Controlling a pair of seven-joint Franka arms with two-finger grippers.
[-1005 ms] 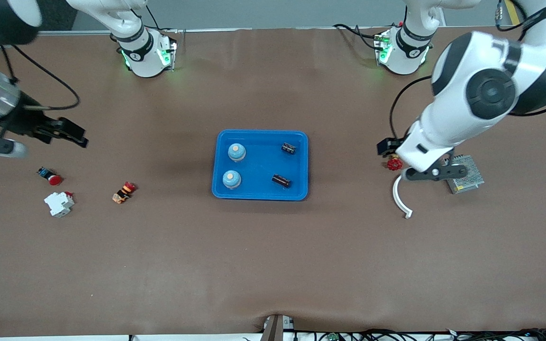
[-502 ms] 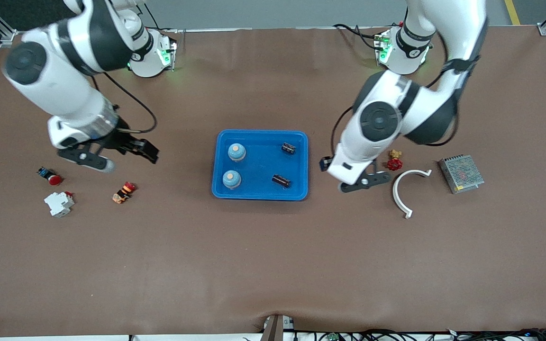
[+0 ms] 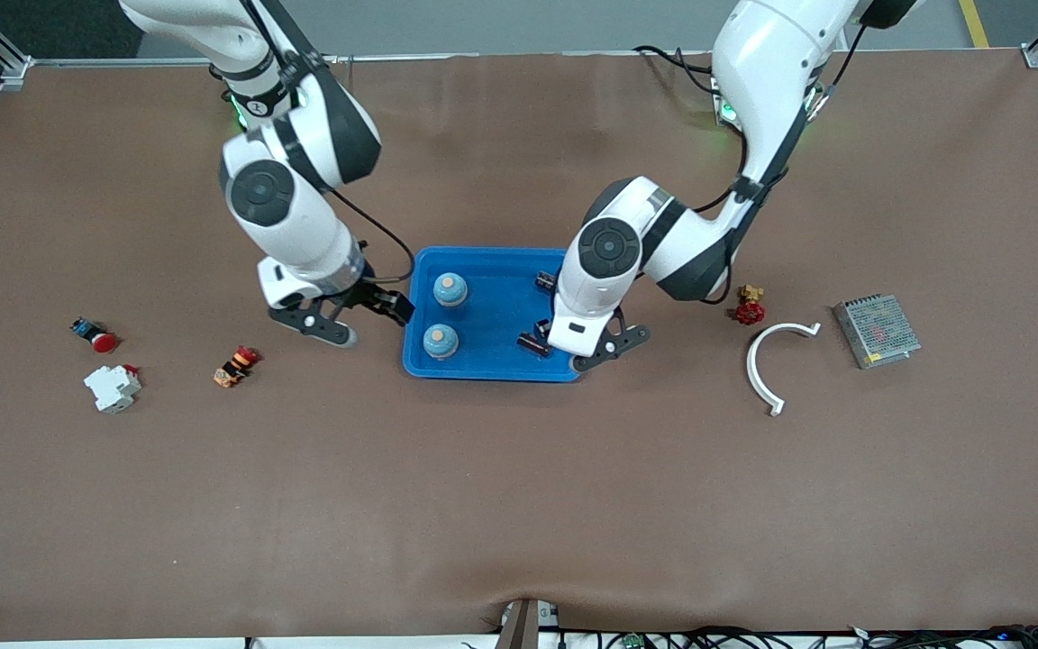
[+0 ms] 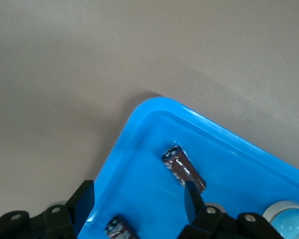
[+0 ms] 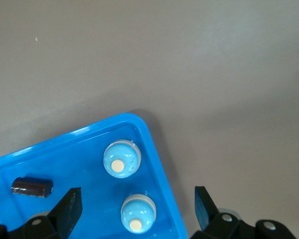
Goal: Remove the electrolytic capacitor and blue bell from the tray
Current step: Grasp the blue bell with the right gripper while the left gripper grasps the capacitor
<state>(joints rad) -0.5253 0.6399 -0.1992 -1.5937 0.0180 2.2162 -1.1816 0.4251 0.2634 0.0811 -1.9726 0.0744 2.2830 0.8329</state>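
A blue tray (image 3: 492,361) at the table's middle holds two light-blue bells (image 3: 450,289) (image 3: 440,341) and two dark capacitors (image 3: 541,280) (image 3: 532,342), both partly covered by the left arm. My left gripper (image 4: 138,206) hangs open over the capacitor end of the tray. One capacitor (image 4: 120,229) lies low between its fingers. The other capacitor (image 4: 184,168) lies toward the tray's corner. My right gripper (image 5: 137,209) is open over the bell end. One bell (image 5: 137,213) sits below, between its fingers. The other bell (image 5: 121,159) stands beside it.
Toward the right arm's end lie a red push button (image 3: 95,336), a white breaker (image 3: 112,388) and an orange-red switch (image 3: 236,364). Toward the left arm's end are a red valve (image 3: 750,311), a white curved clip (image 3: 767,361) and a metal power supply (image 3: 877,330).
Both arms have swung in from the table's two ends to the tray. Each gripper now hangs over its own end of the tray.
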